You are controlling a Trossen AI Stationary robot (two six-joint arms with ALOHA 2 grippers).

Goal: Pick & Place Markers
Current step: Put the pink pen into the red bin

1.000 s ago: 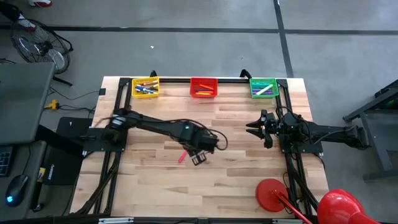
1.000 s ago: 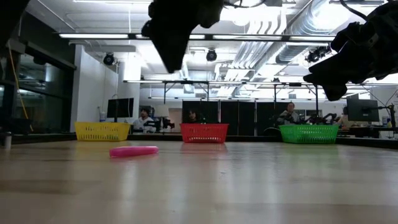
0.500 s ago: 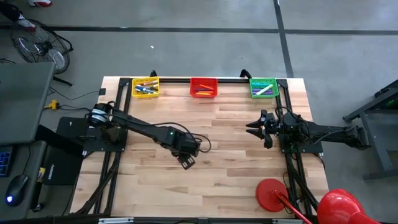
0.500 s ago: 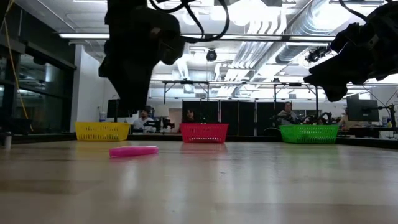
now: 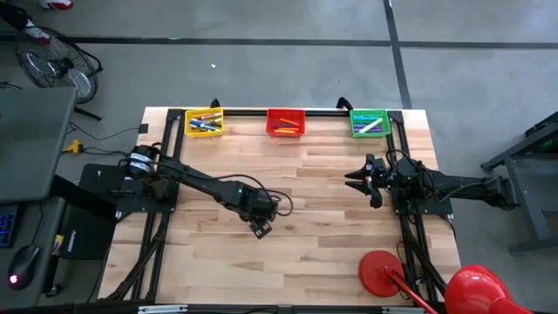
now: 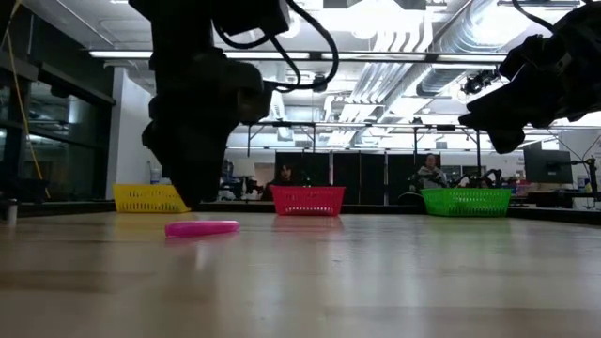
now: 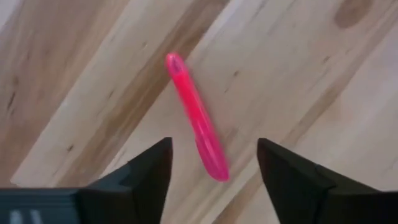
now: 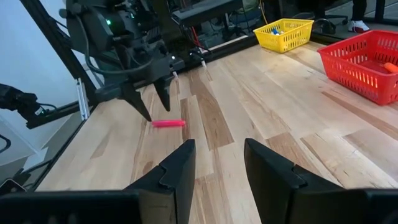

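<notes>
One pink marker (image 7: 196, 118) lies flat on the wood table, also seen in the low view (image 6: 202, 227) and the right wrist view (image 8: 168, 123). My left gripper (image 7: 214, 165) hangs open just above it, pointing down, with a finger on either side of the marker's near end and touching nothing. In the high view my left gripper (image 5: 259, 227) hides the marker. Other markers lie in the yellow (image 5: 204, 122), red (image 5: 285, 122) and green (image 5: 369, 122) baskets. My right gripper (image 5: 353, 180) waits open above the table's right side.
The three mesh baskets stand in a row along the table's far edge. A red round object (image 5: 381, 270) sits at the table's near right corner. Bare wood surrounds the pink marker. People sit at desks in the room beyond the far edge.
My left gripper has moved toward the table's left edge and come down until it hangs over the pink marker. The marker has stayed where it was.
</notes>
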